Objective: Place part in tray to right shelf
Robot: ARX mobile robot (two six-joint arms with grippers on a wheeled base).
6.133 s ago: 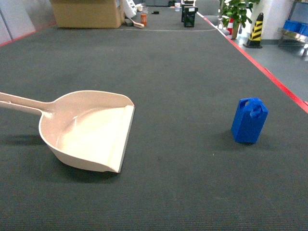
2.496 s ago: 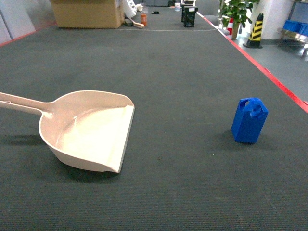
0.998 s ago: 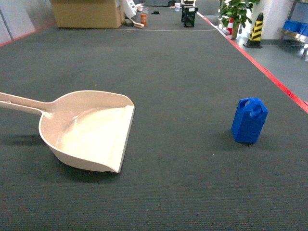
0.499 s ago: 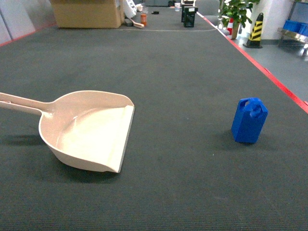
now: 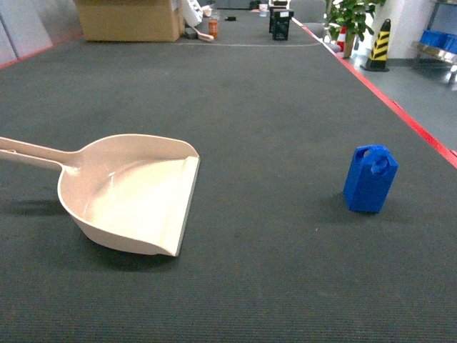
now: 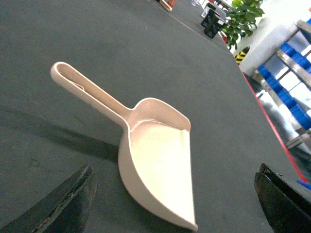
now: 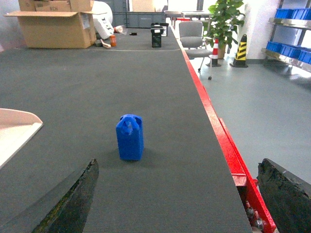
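Observation:
The tray, a cream dustpan-shaped scoop, lies on the dark mat at the left, its handle pointing left and its flat lip facing right. The part, a small bright blue block with a looped top, stands upright to its right. In the left wrist view the tray lies below and ahead of my open left gripper. In the right wrist view the part stands ahead and slightly left of my open right gripper. Nothing sits between either pair of fingers. The right shelf, a steel rack with blue crates, stands far off at the right.
A red edge strip bounds the mat on the right, with grey floor beyond. A cardboard box, a potted plant and a striped hazard cone stand at the far end. A grey chair is beside the mat.

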